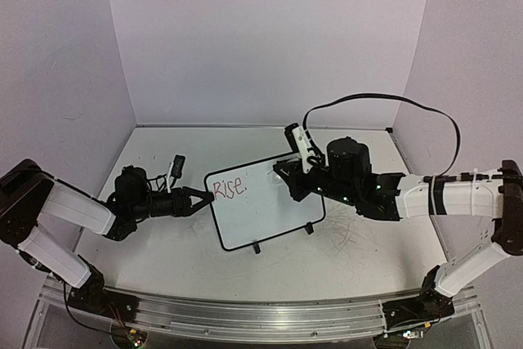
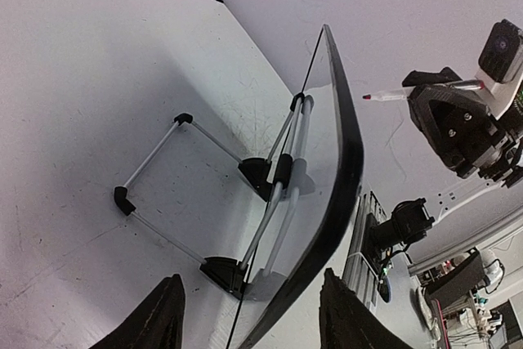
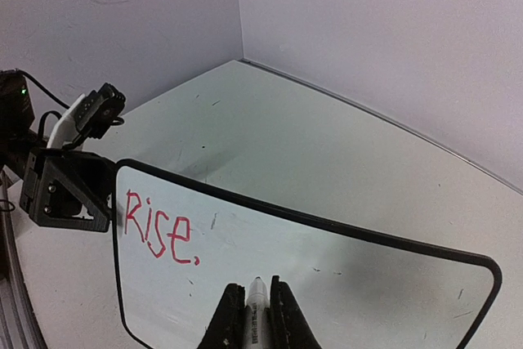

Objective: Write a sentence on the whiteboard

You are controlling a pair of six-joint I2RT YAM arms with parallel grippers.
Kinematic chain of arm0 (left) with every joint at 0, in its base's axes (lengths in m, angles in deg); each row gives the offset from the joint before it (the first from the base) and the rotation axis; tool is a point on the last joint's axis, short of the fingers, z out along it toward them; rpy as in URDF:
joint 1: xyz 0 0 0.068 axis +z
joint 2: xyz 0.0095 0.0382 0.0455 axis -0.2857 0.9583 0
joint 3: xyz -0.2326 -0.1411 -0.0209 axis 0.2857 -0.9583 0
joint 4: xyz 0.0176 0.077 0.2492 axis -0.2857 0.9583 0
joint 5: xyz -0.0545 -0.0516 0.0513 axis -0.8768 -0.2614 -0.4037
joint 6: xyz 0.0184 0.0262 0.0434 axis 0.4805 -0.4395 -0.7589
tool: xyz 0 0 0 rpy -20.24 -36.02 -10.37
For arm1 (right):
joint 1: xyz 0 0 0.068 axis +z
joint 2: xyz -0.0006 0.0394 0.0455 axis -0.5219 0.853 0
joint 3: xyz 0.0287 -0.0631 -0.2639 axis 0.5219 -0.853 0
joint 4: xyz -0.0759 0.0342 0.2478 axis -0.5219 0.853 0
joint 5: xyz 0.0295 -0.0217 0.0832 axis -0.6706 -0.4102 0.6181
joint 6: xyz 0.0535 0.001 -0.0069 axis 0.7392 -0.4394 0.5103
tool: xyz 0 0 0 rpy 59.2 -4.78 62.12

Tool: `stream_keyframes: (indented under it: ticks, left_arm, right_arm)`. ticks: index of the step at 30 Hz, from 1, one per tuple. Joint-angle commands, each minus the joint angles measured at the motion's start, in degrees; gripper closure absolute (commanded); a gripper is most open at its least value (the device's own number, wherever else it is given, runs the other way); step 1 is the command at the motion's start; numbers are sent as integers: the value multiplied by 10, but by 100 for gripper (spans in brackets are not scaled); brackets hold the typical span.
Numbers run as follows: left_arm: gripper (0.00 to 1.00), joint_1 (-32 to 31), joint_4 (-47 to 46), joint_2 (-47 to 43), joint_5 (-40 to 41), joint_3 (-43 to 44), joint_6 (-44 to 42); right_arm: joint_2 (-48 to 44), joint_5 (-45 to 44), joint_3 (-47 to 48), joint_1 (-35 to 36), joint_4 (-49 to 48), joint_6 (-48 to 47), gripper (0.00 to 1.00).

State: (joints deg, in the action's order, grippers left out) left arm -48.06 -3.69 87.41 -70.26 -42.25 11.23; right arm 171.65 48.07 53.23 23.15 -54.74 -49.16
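1. Bases sit at the near edge of the table (image 1: 163, 259); both arms reach inward to the whiteboard (image 1: 270, 210), which stands tilted on its feet about mid-table.
2. Left gripper (image 1: 198, 199) is at the board's left edge; its fingers (image 2: 167, 316) are apart, one behind the panel and one in front; a gap shows on the back side, so no clamp that I can see.
3. Sentence (image 3: 157, 229) so far reads "Rise." in red, near the left edge and close beside the left fingers; the rest of the face is blank apart from specks; judged early in the task.
4. Right gripper (image 3: 256, 293) is closed on the marker (image 3: 258, 320); red tip is uncapped and aimed at the face to the right of the word; whether the tip touches cannot be told.
5. Risk: the board looks light on its wire stand (image 2: 155, 169); pen pressure could tip or swivel it if the left fingers are not gripping; strokes would then skip or skew.
6. Risk: the front left finger sits next to the ink; a slip sideways could smear the "R".
7. Risk: too hard a press could shift the marker in the jaws; the line would wander.
8. Cable (image 1: 384, 100) loops slack on the far side; a snag seems unlikely.
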Motion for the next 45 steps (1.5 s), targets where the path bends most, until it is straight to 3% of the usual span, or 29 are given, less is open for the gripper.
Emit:
stream_keyframes:
  ticks: [1, 10, 30, 45]
  left_arm:
    - [49, -2, -44, 9, -6, 21, -13]
    - [62, -8, -65, 25, -16, 32, -19]
    - [93, -17, -67, 56, -25, 39, -70]
    - [100, -20, -67, 59, -17, 23, -108]
  right_arm:
    - [24, 27, 29, -3, -26, -19, 100]
    - [32, 84, 22, -2, -64, -7, 100]
    - [76, 46, 54, -2, -84, 0, 100]
    - [94, 20, 54, -2, -86, 8, 100]
